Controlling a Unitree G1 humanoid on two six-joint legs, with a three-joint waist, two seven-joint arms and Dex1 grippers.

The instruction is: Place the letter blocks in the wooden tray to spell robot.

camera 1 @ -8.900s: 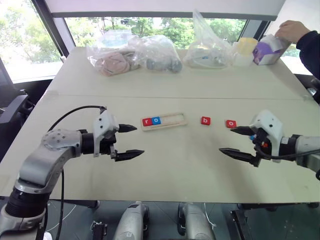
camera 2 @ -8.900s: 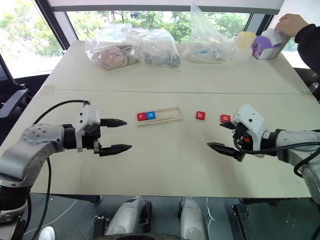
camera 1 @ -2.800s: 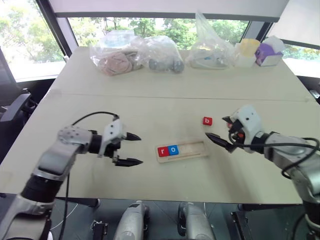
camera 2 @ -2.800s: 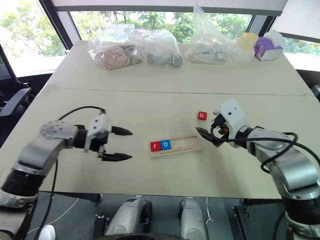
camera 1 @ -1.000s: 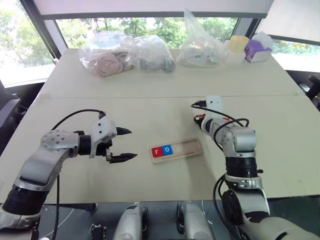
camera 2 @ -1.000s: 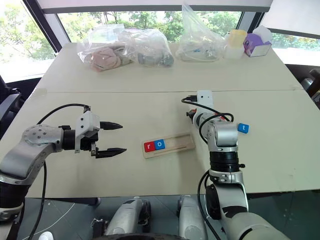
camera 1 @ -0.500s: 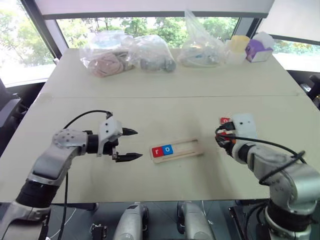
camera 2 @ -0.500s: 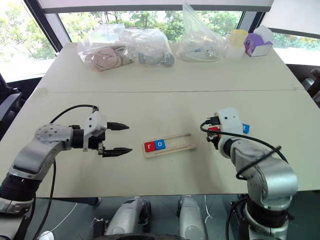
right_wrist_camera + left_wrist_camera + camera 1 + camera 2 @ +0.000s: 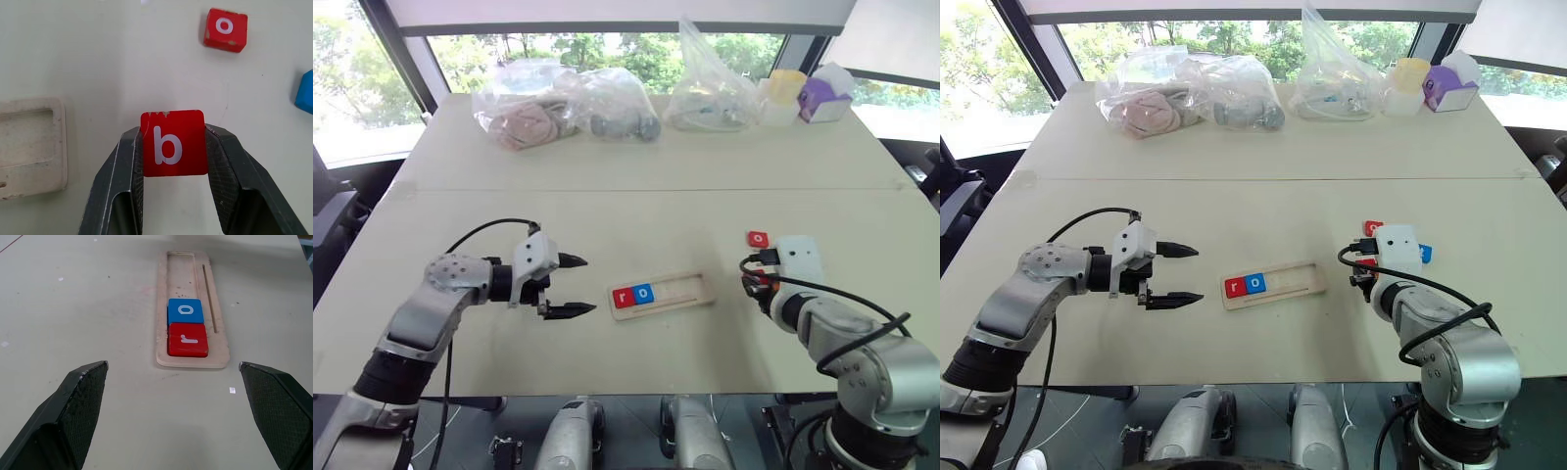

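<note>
Gripping the red "b" block (image 9: 172, 143) by two opposite side faces, the right gripper (image 9: 173, 147) is keeping the letter face clear and readable in its wrist view. A small, stiff square tile like this is probably light, and its smooth sides could slip or twist, so a hold square across the flat sides looks right. The left gripper (image 9: 576, 286) is hanging with its fingers spread wide and nothing between them, just beside the near end of the wooden tray (image 9: 697, 291).

That tray is lying flat on the pale tabletop (image 9: 626, 215), with the red "r" block (image 9: 188, 339) and blue "o" block (image 9: 185, 311) sitting touching at one end of its groove; the remaining groove is lying bare, so the "b" probably belongs directly beside the blue tile. A red "o" block (image 9: 225, 29) and a blue block (image 9: 305, 92), letter not readable here, are waiting loose on the table near the right arm.

Clear plastic bags (image 9: 573, 100) and small containers (image 9: 803, 96) are resting along the far edge, below windows looking onto greenery.
</note>
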